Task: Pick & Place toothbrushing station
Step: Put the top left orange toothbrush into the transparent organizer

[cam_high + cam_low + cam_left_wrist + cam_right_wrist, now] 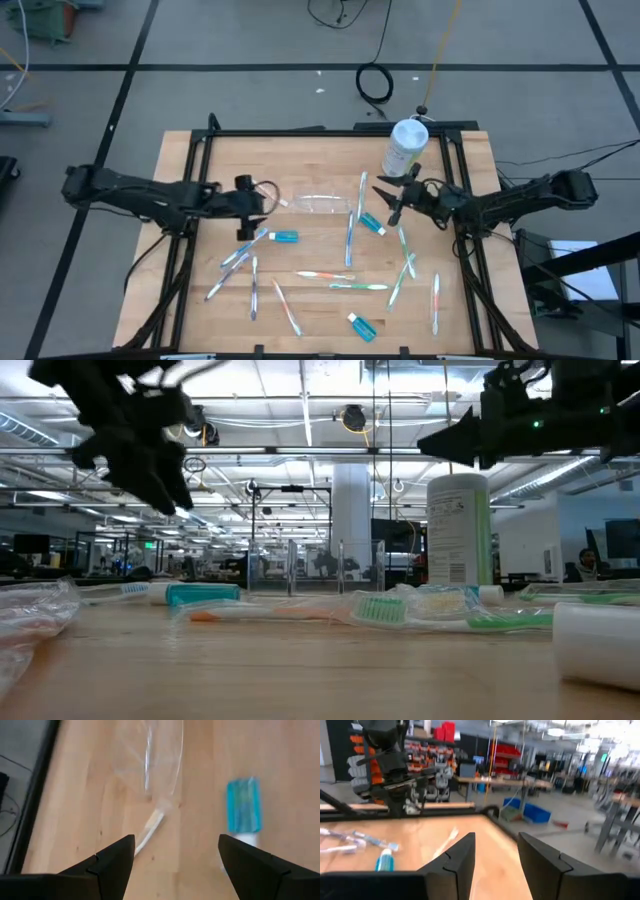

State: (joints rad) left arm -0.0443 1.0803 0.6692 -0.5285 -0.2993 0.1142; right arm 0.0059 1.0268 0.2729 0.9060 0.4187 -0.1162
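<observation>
Left arm: reaches in from the left edge of the tabletop (190,300), lying nearly level above the wood.
Left end effector (262,200): hovers just left of the toothbrushing station, clear of the surface; in its own wrist view the two fingers (112,865) stand well apart with nothing between them.
Toothbrushing station (320,205): a clear plastic holder lying on the wood a little behind the tabletop's centre, between the two end effectors (nearly see-through, its slots cannot be made out). Not gripped by either arm.
Teal tube (285,237): lies just in front of the left end effector, near a white toothbrush (240,250).
Loose toothbrushes: scattered over the front half of the tabletop, among them an orange-and-green one (325,275) and a green one (360,286) near the centre.
Second teal tube (362,327): near the front edge, right of centre.
White-and-green canister (404,148): stands upright at the back right, just behind the right end effector.
Right end effector (388,203): raised above the wood, just right of the station and apart from it; the fingers (455,860) are spread, holding nothing.
Right arm: enters from the right edge of the tabletop.
</observation>
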